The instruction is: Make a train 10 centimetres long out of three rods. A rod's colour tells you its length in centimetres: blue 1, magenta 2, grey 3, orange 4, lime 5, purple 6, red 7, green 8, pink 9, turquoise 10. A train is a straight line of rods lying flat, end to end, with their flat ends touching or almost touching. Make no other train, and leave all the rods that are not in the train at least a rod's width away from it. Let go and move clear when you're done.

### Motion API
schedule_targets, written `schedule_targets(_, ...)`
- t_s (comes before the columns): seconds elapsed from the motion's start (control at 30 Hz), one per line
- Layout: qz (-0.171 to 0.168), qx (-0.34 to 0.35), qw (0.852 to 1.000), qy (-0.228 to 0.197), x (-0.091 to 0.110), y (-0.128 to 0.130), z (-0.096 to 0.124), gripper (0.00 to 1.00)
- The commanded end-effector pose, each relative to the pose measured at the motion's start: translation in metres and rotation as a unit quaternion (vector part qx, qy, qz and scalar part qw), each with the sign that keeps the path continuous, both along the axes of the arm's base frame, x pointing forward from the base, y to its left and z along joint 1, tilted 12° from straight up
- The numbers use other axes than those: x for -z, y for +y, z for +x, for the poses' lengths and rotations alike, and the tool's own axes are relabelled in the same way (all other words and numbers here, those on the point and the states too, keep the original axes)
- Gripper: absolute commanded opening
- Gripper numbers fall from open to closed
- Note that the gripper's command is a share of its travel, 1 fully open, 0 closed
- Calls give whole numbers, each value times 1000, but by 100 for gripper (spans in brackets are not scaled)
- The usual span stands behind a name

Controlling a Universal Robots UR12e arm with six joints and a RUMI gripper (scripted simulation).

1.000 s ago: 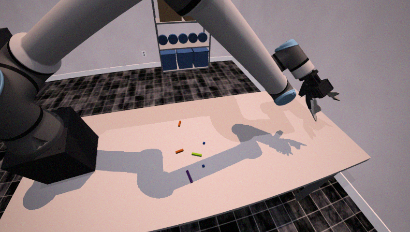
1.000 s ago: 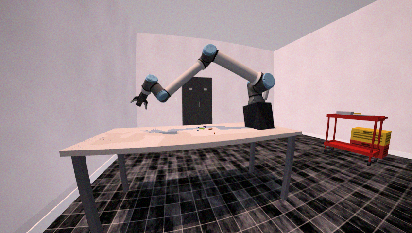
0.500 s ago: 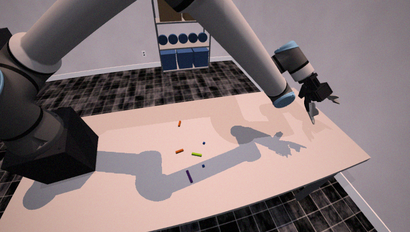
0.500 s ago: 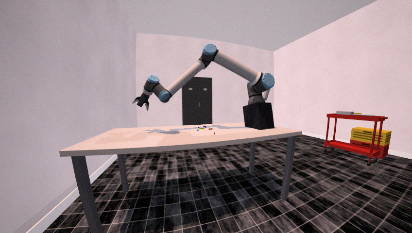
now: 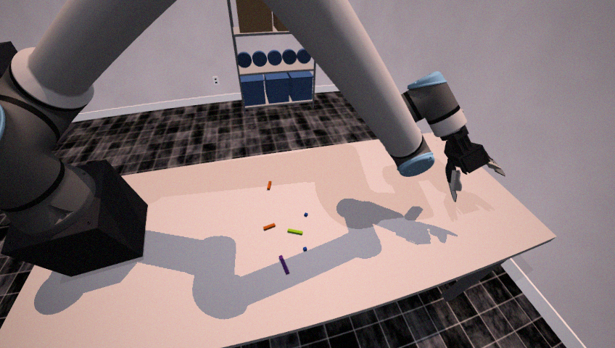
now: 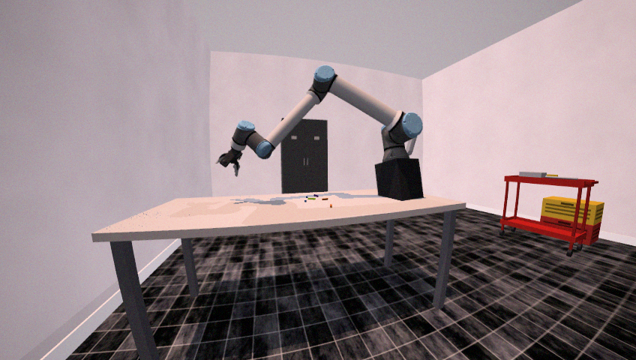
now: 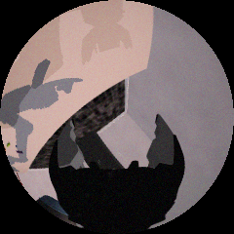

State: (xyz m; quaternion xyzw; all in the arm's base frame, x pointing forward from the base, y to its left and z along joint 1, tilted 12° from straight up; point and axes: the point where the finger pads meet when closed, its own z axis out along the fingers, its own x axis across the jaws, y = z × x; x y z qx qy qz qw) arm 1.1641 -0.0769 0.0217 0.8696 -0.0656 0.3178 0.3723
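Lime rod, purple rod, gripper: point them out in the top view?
Lime rod (image 5: 295,232): top view, middle of its upper face.
Purple rod (image 5: 283,264): top view, about midway along its length.
Gripper (image 5: 479,185) (image 6: 226,169) (image 7: 114,116): top, exterior and wrist views, midway between its fingertips.

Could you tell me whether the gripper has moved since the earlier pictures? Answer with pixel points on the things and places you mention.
Yes; in the exterior view, the gripper (image 5: 479,187) (image 6: 226,168) (image 7: 114,116) has moved closer to the dark cabinet (image 6: 304,173).
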Motion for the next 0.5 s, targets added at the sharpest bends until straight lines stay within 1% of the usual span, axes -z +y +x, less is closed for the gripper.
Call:
schedule_targets(0.0, 62, 43, 997, -30, 13, -21, -33, 100)
schedule_targets(0.03, 72, 51, 995, -35, 15, -25, -39, 100)
schedule_targets(0.1, 75, 54, 995, -37, 16, -26, -42, 100)
schedule_targets(0.2, 113, 87, 988, -56, 26, -39, -67, 100)
schedule_targets(0.27, 115, 89, 988, -57, 26, -39, -69, 100)
schedule_targets(0.37, 152, 125, 978, -75, 36, -51, -96, 100)
schedule_targets(0.43, 152, 125, 978, -75, 36, -51, -96, 100)
schedule_targets(0.47, 166, 139, 973, -82, 40, -55, -106, 100)
